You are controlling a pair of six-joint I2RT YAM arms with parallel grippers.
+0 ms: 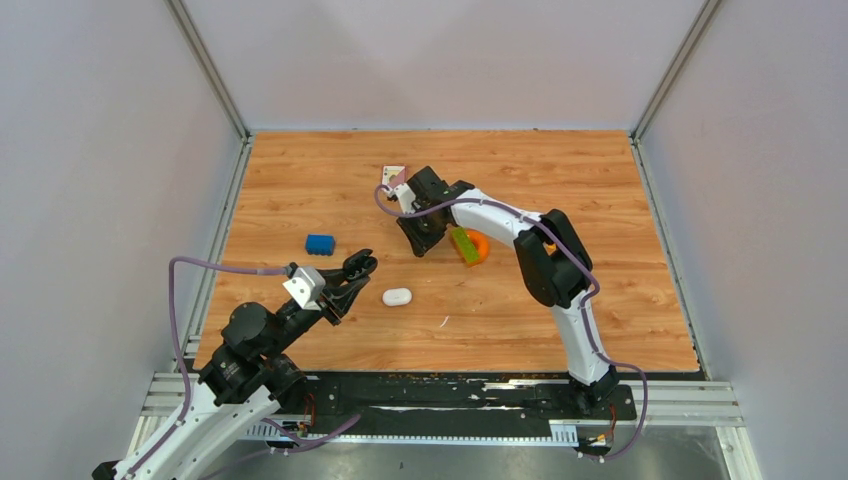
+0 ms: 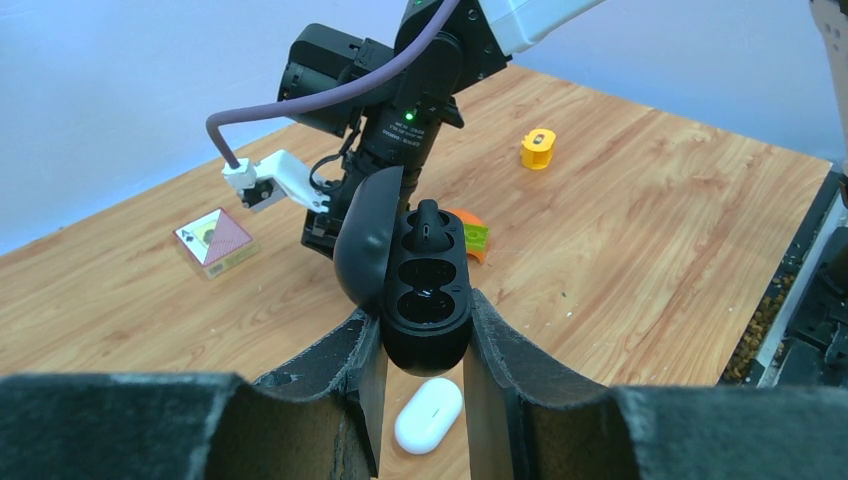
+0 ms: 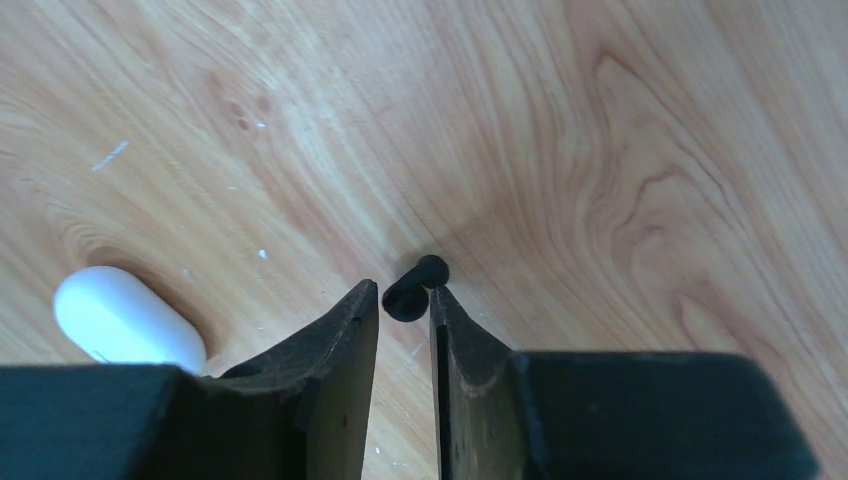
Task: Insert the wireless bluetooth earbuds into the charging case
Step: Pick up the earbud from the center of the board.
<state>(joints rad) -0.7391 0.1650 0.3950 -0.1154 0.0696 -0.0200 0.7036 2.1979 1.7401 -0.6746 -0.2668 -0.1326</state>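
Nearest to the left wrist camera, the left gripper (image 2: 424,325) is seen with its jaws pressed on the two sides of the black charging case (image 2: 428,290). The case is held above the bench (image 2: 640,250) with its lid swung open. One black earbud (image 2: 428,226) is seated at the far end of the case's tray. Below the case, a white case (image 2: 428,415) is laid closed on the wood.

At the right gripper (image 3: 404,300) the jaws are brought nearly together, and a second black earbud (image 3: 412,288) is seen between their tips. Whether it is touching the bench cannot be told. From above, an orange-and-green toy (image 1: 468,246) is found just beside this gripper. A blue block (image 1: 320,243) is placed well apart, to the left.
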